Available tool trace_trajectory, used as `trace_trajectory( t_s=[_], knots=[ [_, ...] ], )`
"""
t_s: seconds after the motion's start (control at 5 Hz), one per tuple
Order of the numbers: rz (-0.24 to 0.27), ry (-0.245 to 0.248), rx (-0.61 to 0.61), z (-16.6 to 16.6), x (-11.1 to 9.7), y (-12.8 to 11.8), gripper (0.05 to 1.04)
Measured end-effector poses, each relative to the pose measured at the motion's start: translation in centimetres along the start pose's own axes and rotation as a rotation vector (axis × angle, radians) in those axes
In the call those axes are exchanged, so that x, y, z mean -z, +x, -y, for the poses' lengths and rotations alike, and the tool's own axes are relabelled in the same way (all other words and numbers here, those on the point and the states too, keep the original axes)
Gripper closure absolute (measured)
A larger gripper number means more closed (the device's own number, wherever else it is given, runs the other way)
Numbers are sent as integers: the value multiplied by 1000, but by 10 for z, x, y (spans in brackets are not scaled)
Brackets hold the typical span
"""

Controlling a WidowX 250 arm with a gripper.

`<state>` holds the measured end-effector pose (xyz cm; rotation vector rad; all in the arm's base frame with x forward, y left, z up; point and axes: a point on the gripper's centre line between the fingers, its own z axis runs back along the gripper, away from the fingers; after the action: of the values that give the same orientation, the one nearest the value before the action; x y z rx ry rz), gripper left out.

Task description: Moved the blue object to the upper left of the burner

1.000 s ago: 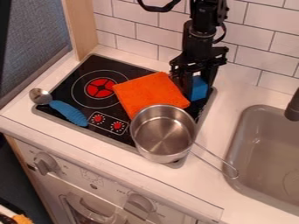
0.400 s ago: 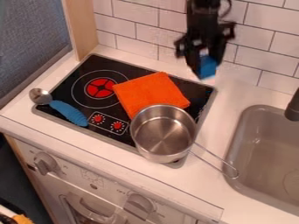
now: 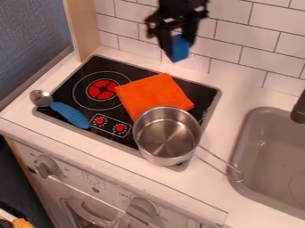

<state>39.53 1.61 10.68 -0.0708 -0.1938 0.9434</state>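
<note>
Note blue block (image 3: 180,48) clamped in jaws, aloft toward the back of the cooktop (image 3: 89,69). Carry leftward, clear of orange cloth (image 3: 152,93) (a likely snag). Lower gently at upper left of red burner (image 3: 102,89); seat flat before parting jaws.

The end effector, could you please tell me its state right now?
End effector: closed, holding the blue block in the air.
</note>
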Motion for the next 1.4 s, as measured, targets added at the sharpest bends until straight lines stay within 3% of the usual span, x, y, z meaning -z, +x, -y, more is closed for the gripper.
trace_trajectory(
  t_s=[0.2, 0.4, 0.8, 1.2, 1.4],
  knots=[
    [23, 9, -102, -32, 0, 35, 497],
    [37, 20, -140, -40, 2, 57, 497],
    [46, 83, -263, -73, 32, 102, 497],
    [29, 152, -341, -99, 64, 125, 498],
    [-9, 182, -359, -107, 79, 122, 497]
  ],
)
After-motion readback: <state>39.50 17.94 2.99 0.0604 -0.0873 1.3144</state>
